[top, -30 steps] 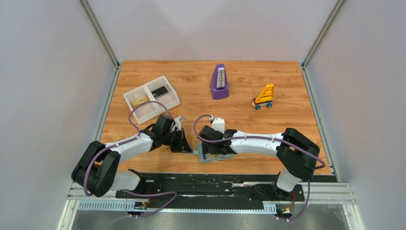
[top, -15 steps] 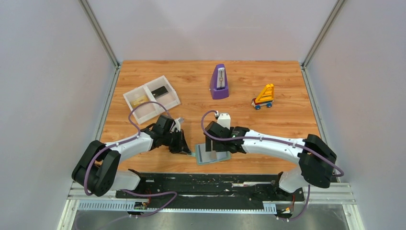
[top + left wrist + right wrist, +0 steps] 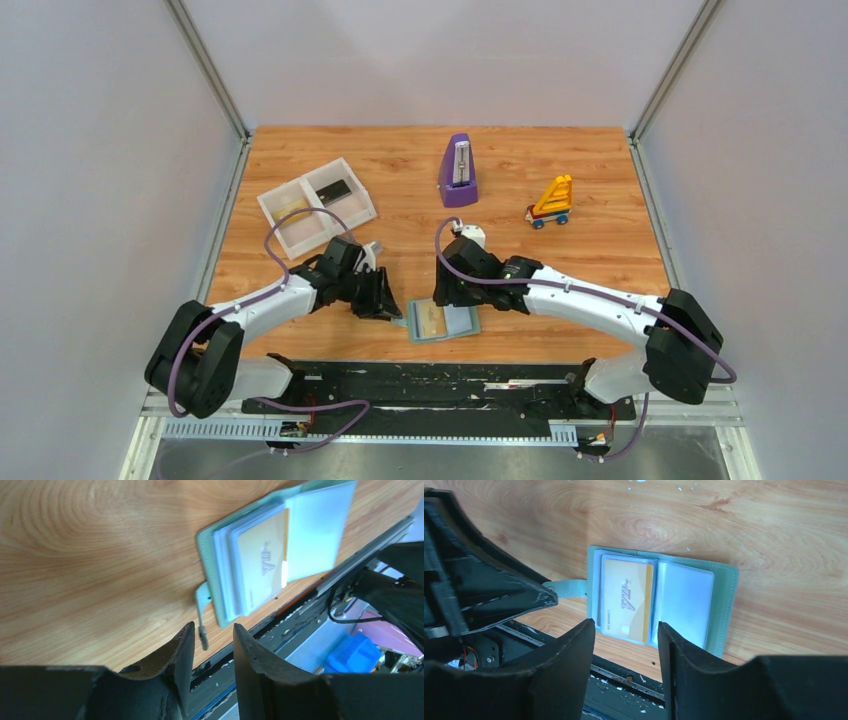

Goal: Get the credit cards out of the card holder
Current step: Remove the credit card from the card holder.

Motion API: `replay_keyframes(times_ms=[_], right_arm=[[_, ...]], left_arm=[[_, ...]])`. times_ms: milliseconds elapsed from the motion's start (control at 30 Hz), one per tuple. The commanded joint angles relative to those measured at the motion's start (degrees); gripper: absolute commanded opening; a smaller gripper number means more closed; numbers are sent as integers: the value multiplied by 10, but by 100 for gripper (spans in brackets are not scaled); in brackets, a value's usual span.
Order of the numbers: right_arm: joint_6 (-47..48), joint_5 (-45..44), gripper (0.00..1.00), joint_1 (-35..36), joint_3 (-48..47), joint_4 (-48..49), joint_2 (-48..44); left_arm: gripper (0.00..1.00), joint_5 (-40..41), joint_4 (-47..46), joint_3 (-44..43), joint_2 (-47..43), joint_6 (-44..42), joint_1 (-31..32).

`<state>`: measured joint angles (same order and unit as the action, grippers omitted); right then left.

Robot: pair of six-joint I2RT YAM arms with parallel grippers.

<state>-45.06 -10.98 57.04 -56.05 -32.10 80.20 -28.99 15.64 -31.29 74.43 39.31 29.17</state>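
A wooden table carries a white two-compartment tray at far left, set askew to the table's edges. A purple metronome stands upright at far centre. To its right, well apart, sits a yellow-and-orange toy on wheels. A black strip runs along the near edge

Left arm, right arm: white link shells, black joint housings, black bases. Purple cable loops along each arm. Small white block at the right wrist. Left fingers and right fingers: matte black wedges, edges scuffed pale.
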Motion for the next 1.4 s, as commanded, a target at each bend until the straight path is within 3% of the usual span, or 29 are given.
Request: replay_keyframes(times_ms=[0,167,400,767,1367], right_arm=[[36,62,47,-29,45,88,-29],[36,200,42,-100,121,183,-47],[42,288,36,-143,170,234,-44],[18,330,31,-167,210,299,-5],[4,378,27,-176,215,370,83]], left_arm=[[44,-12,-13,-26,-44,15,3],[47,-29,-29,-40,-58,37,10],[47,-20,-73,-39,-73,57,26],[34,-20,-153,-5,0,50,32],[27,-17,-235,42,90,37,34]])
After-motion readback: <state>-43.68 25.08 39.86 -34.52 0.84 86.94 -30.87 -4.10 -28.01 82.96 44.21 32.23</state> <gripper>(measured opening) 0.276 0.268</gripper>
